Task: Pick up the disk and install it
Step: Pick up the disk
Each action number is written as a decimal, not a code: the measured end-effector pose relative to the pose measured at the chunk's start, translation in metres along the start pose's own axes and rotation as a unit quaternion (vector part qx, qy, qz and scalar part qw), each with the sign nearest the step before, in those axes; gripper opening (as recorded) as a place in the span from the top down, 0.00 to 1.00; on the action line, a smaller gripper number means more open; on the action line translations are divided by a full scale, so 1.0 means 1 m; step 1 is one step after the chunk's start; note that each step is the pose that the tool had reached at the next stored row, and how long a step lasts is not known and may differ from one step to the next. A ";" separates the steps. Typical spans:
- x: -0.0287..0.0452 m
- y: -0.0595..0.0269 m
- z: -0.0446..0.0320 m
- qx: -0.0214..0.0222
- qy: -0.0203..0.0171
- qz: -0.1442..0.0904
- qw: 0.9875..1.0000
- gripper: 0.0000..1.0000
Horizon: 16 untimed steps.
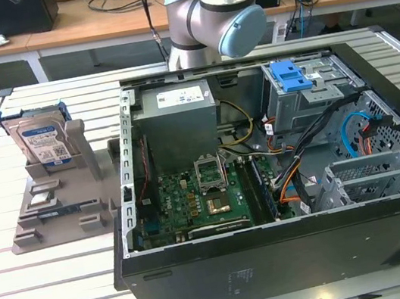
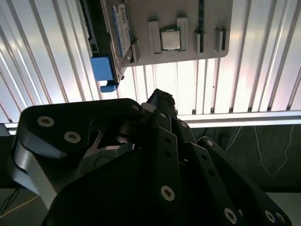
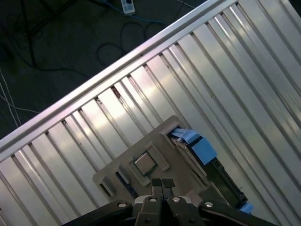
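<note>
Surface: ribbed aluminium table (image 1: pixel 56 296) carrying a grey plastic holder rack (image 1: pixel 76 189) and an open black computer case (image 1: pixel 280 259).
Pincer: black two-finger gripper (image 3: pixel 162 182), fingertips pressed together, empty, poised above the rack.
Disk: silver hard drive in a bright blue carrier frame (image 1: pixel 43 143), upright in the rack, apart from the pincer, outside the case on the exterior view's left.
</note>
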<state>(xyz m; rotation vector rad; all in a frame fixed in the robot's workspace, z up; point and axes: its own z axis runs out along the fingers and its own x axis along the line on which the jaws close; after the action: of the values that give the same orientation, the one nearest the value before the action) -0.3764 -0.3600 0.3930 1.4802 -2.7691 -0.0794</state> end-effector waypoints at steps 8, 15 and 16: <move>0.0000 0.0000 0.0000 -0.002 0.003 -0.068 0.998 0.90; 0.0000 0.0000 0.0000 -0.003 0.005 -0.121 0.993 0.90; 0.0000 0.0000 0.0000 -0.003 0.006 -0.131 0.991 0.90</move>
<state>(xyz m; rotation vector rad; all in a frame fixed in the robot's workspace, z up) -0.3764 -0.3600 0.3930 1.8263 -2.5461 -0.0785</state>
